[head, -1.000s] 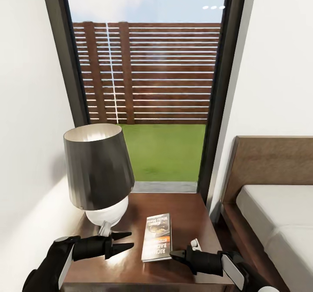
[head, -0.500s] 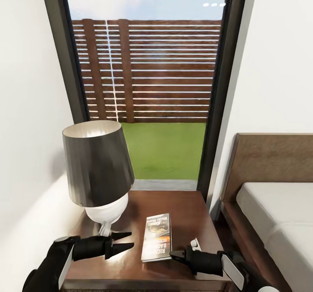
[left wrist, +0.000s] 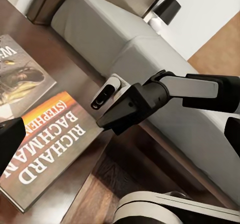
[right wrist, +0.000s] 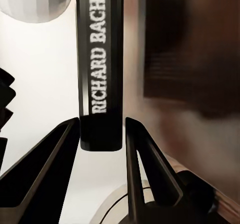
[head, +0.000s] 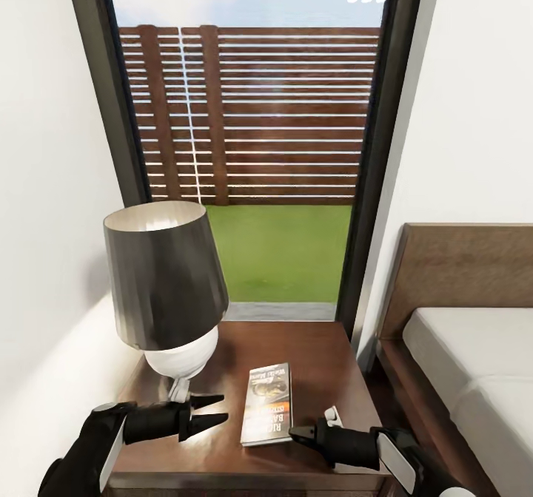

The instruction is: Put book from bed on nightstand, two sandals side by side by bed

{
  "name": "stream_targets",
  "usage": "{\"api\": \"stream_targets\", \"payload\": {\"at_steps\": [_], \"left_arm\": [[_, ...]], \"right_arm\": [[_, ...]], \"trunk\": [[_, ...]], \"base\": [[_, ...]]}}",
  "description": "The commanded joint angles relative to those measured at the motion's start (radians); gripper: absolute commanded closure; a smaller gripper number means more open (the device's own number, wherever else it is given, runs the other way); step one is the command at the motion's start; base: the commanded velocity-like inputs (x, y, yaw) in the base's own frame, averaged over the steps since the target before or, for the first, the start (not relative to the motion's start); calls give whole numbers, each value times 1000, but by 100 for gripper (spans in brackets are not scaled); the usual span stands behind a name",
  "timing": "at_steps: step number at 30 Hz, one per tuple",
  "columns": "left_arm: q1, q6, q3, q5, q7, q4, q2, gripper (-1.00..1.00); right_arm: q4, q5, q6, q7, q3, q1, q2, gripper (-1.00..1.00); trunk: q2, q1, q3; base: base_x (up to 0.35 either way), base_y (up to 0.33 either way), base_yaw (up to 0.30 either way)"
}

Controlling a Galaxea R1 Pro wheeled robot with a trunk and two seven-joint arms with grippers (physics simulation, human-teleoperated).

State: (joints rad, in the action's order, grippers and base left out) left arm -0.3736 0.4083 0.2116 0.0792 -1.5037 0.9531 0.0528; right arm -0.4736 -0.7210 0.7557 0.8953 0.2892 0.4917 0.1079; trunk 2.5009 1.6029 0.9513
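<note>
The book is held by my right gripper above the glossy dark top of the nightstand, its "Richard Bachman" cover facing up. My left gripper hovers open just left of it, near the lamp base. My right gripper sits at the book's near right corner. In the right wrist view its fingers stand apart on either side of the book's spine, closed on it and gripping it. The bed, with its pale mattress, is to the right. The two sandals are out of view.
A table lamp with a dark shade and white base takes up the nightstand's left rear. White walls close in on both sides of a tall window with grass and fence behind. The headboard rises right of the nightstand.
The whole head view has shifted a little, so the camera moved. Book and both grippers keep the same places relative to each other, but the lamp and nightstand have shifted against them.
</note>
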Motion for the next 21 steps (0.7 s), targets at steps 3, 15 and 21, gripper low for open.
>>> {"api": "stream_targets", "payload": {"at_steps": [3,15,21], "left_arm": [[-1,11,4,8,-7,1,0,-100],[-1,11,5,8,-7,1,0,-100],[-1,11,5,8,-7,1,0,-100]], "right_arm": [[0,-8,5,0,5,1,0,100],[0,-8,5,-1,5,1,0,100],[0,-8,5,-1,5,1,0,100]], "trunk": [[0,0,1],[0,0,1],[0,0,1]], "base": [[29,0,0],[124,0,0],[159,0,0]]}}
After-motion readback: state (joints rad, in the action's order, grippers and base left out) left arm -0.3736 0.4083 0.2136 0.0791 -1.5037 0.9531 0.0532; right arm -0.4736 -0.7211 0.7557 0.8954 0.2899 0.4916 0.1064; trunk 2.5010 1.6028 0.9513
